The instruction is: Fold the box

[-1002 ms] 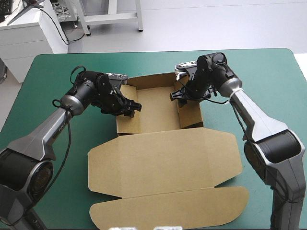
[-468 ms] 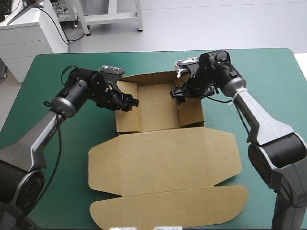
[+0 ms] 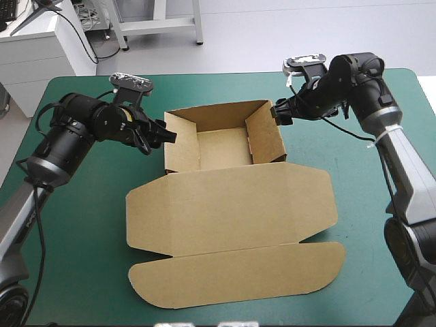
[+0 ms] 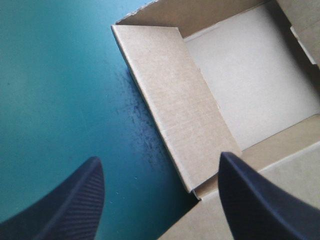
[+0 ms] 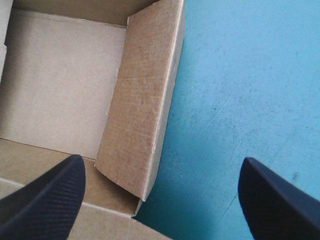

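Observation:
The brown box stands as an open tray at the table's middle, its side walls and back wall raised. Its lid lies flat toward the front, ending in a rounded flap. My left gripper hovers open just outside the tray's left wall, holding nothing. In the left wrist view the left gripper straddles that wall's front corner. My right gripper is open too, just outside the right wall. The right gripper stands over that wall's front corner. The tray's floor is bare.
The teal-green cover shows on both sides of the box. The lid's flap reaches close to the table's front edge. The tray's back wall sits some way short of the far edge.
Both grippers have pulled out of the tray, left arm to the left and right arm to the right. The side walls now stand upright with nothing touching them.

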